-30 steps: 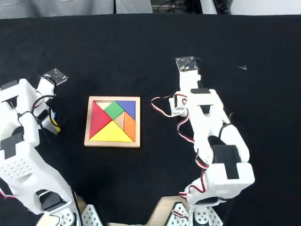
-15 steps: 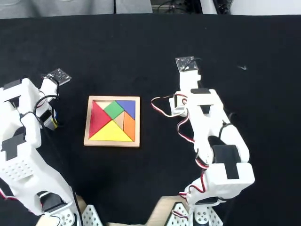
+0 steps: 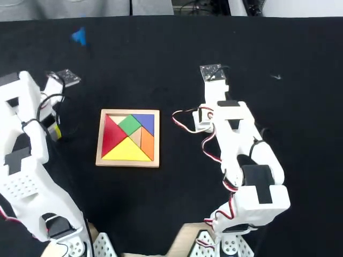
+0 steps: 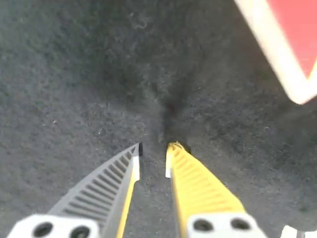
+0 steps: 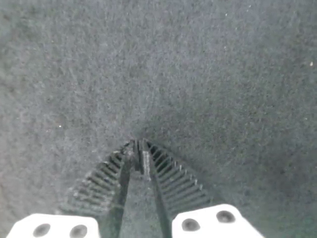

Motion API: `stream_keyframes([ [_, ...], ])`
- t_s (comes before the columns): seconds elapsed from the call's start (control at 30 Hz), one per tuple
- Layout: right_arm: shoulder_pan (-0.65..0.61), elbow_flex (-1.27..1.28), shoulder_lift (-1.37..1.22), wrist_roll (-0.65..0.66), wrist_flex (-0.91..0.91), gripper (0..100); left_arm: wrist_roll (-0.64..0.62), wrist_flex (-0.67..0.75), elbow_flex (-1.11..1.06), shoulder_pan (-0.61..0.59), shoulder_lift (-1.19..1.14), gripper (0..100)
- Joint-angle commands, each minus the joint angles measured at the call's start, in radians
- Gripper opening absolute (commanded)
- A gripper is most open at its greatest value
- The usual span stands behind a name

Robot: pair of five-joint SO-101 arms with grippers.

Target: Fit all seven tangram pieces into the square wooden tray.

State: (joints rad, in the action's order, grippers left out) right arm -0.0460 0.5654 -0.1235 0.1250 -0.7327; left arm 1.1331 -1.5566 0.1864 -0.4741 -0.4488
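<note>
1. The square wooden tray (image 3: 128, 164) lies mid-table on the black cloth (image 3: 177, 48), with coloured tangram pieces (image 3: 128, 151) inside.
2. A small blue triangle (image 3: 79, 36) lies well apart, toward the far left.
3. The left gripper (image 4: 154, 148), near the tray's left side, is slightly open and holds nothing.
4. The right gripper (image 5: 138, 147), over bare cloth, is closed and empty.

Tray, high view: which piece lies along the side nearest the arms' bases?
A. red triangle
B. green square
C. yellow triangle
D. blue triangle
C: the yellow triangle has its long edge against that side of the tray, with the green square farther off beyond its tip.
</note>
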Motion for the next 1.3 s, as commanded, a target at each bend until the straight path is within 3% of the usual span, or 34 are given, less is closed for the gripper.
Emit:
stream_keyframes([
  [0.0,0.006,-0.041,0.004,-0.006,0.015,1.1,0.006,-0.048,0.082,0.028,0.008,10],
  [0.67,0.006,-0.041,0.004,-0.006,0.015,1.1,-0.015,-0.051,0.091,0.024,0.008,10],
  [0.73,0.006,-0.041,0.004,-0.006,0.015,1.1,-0.103,-0.052,0.124,0.035,0.023,10],
  [0.87,0.011,-0.041,0.021,-0.006,0.008,1.1,-0.408,-0.117,0.248,0.088,0.215,10],
  [1.0,0.012,-0.01,0.073,-0.006,0.008,1.1,-0.563,-0.13,0.191,0.176,0.52,10],
  [1.13,0.012,0.038,0.163,-0.011,0.008,1.1,-0.704,-0.055,-0.096,0.266,0.844,10],
  [1.27,0.017,0.081,0.338,-0.014,-0.037,1.1,-0.836,0.173,-0.584,0.289,1.212,10],
])
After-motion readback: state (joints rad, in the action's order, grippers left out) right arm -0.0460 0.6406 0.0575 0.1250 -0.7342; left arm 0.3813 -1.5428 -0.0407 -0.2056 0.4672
